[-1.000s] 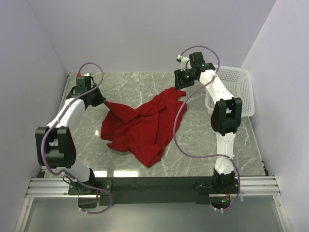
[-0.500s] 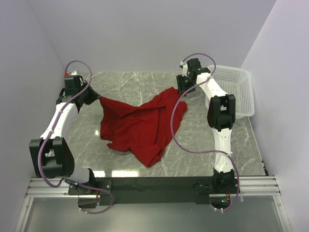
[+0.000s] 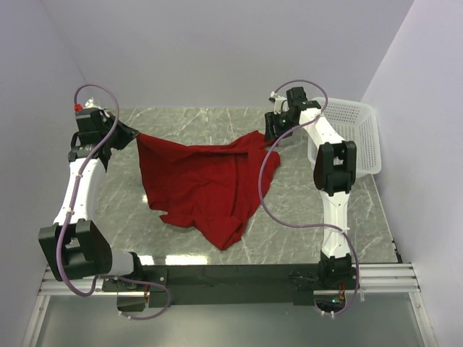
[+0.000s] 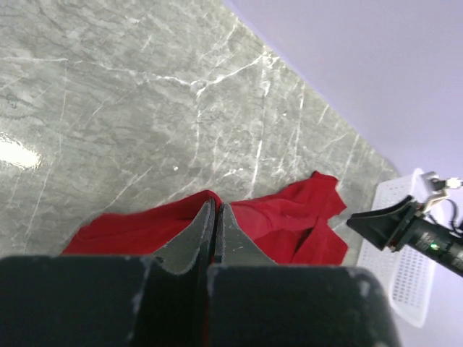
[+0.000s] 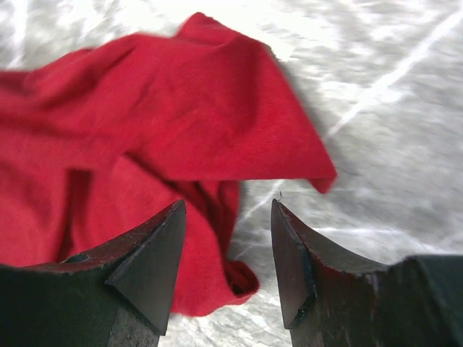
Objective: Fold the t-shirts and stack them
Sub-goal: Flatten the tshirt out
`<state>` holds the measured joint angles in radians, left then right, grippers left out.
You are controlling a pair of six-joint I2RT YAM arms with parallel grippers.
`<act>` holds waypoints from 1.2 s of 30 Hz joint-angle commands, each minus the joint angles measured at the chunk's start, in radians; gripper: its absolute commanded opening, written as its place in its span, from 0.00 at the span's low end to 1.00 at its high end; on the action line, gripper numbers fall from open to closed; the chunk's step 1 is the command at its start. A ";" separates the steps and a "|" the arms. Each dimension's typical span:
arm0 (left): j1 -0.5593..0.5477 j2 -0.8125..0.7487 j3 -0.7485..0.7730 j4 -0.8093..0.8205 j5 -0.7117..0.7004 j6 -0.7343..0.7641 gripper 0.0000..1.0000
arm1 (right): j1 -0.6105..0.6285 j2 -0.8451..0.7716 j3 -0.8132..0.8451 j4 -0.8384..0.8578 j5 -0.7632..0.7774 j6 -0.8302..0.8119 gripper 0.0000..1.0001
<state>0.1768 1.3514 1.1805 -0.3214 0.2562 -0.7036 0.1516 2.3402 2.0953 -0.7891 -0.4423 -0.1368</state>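
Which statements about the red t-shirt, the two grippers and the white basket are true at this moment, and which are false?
1. The left gripper is shut on an edge of the t-shirt. True.
2. The right gripper is shut on the t-shirt. False: it is open, just above the cloth, holding nothing.
3. The t-shirt lies folded in the basket. False: it is unfolded on the table.
4. The basket stands at the table's right side. True.

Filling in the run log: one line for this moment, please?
left gripper: shut on t-shirt corner | right gripper: open, empty, over its far edge
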 commanded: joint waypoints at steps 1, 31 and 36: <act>0.027 -0.064 0.083 0.031 0.049 -0.033 0.01 | -0.006 -0.070 0.005 -0.027 -0.151 -0.078 0.58; 0.127 -0.074 0.145 0.001 0.095 -0.037 0.01 | 0.104 0.027 0.068 -0.050 0.095 -0.224 0.58; 0.127 -0.069 0.134 0.002 0.100 -0.034 0.01 | 0.128 0.045 0.068 -0.042 0.171 -0.247 0.58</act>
<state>0.3016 1.2892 1.3022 -0.3641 0.3363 -0.7303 0.2729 2.3714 2.1262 -0.8314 -0.3477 -0.3454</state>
